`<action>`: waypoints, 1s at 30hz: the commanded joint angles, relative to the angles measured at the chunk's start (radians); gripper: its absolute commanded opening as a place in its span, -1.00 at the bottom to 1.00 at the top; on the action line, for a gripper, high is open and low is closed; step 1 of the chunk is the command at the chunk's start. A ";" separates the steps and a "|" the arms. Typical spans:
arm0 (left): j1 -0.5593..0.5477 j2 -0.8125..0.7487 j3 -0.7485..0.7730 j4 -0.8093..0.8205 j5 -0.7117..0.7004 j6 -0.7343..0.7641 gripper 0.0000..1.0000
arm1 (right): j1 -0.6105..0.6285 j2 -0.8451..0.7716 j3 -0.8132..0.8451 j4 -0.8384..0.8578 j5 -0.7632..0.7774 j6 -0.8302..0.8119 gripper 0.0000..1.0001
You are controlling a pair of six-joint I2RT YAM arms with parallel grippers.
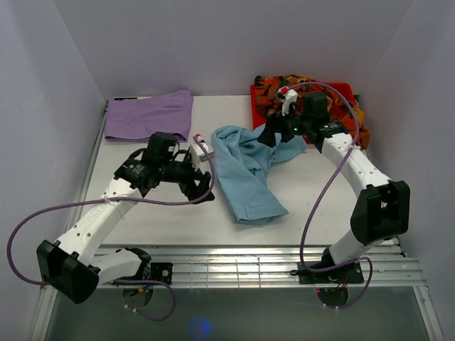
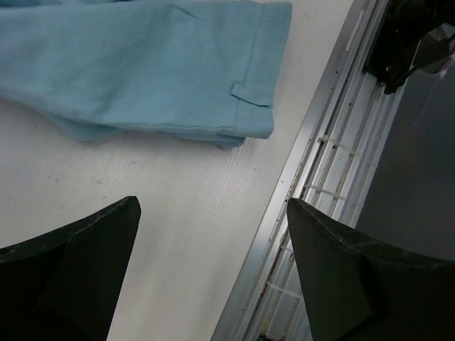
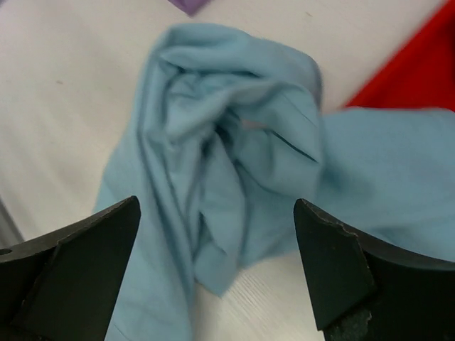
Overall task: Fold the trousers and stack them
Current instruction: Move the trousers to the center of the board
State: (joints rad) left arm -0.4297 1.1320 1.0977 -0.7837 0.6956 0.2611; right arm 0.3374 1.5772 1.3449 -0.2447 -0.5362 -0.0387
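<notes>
the blue trousers [image 1: 249, 174] lie mid-way across the table [image 1: 163, 213], with the left gripper [image 1: 199, 186] at their 9 o'clock and the right gripper [image 1: 274, 135] at 1 o'clock. both are spread wide, holding nothing. i'd pinch each end and pull flat before folding. long axis runs 11 to 5 o'clock, flat end nearest.

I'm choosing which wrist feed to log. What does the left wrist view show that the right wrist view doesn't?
Only left wrist: the flat end of the blue trousers and the table-edge rails. Only right wrist: their bunched part, the red bin, a corner of the lilac pair. Both: blue trousers, white table; left gripper and right gripper each open, empty.
</notes>
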 commanded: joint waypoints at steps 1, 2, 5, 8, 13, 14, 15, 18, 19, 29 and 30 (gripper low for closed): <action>-0.173 0.044 0.010 0.095 -0.195 0.085 0.89 | -0.127 0.007 0.005 -0.178 0.056 -0.150 0.85; -0.219 0.067 0.013 0.109 -0.229 0.099 0.89 | -0.141 0.010 -0.015 -0.201 0.067 -0.167 0.83; -0.374 0.172 0.031 0.184 -0.338 0.153 0.89 | -0.156 0.017 -0.082 -0.205 0.100 -0.230 0.79; -0.512 0.277 0.066 0.253 -0.412 0.246 0.90 | -0.158 0.047 -0.133 -0.177 0.114 -0.251 0.74; -0.668 0.452 0.152 0.342 -0.502 0.290 0.93 | -0.161 0.153 -0.151 -0.104 0.130 -0.231 0.66; -0.679 0.519 0.184 0.356 -0.548 0.288 0.93 | -0.159 0.167 -0.154 -0.093 0.133 -0.227 0.62; -0.693 0.553 0.201 0.377 -0.570 0.290 0.94 | -0.159 0.196 -0.156 -0.076 0.140 -0.224 0.61; -0.698 0.678 0.246 0.379 -0.643 0.291 0.94 | -0.159 0.248 -0.155 -0.064 0.179 -0.224 0.54; -0.699 0.695 0.243 0.377 -0.647 0.294 0.93 | -0.161 0.254 -0.159 -0.059 0.191 -0.227 0.51; -0.659 0.570 0.084 0.322 -0.739 0.207 -0.41 | -0.190 0.178 -0.280 0.008 0.249 -0.222 0.14; -0.632 0.525 0.077 0.307 -0.711 0.179 -0.88 | -0.193 0.161 -0.285 0.008 0.251 -0.227 0.09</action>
State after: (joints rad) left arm -1.1160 1.8217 1.1988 -0.4049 0.0067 0.5110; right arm 0.1562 1.8011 1.0805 -0.2596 -0.3080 -0.2535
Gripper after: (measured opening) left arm 0.244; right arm 0.566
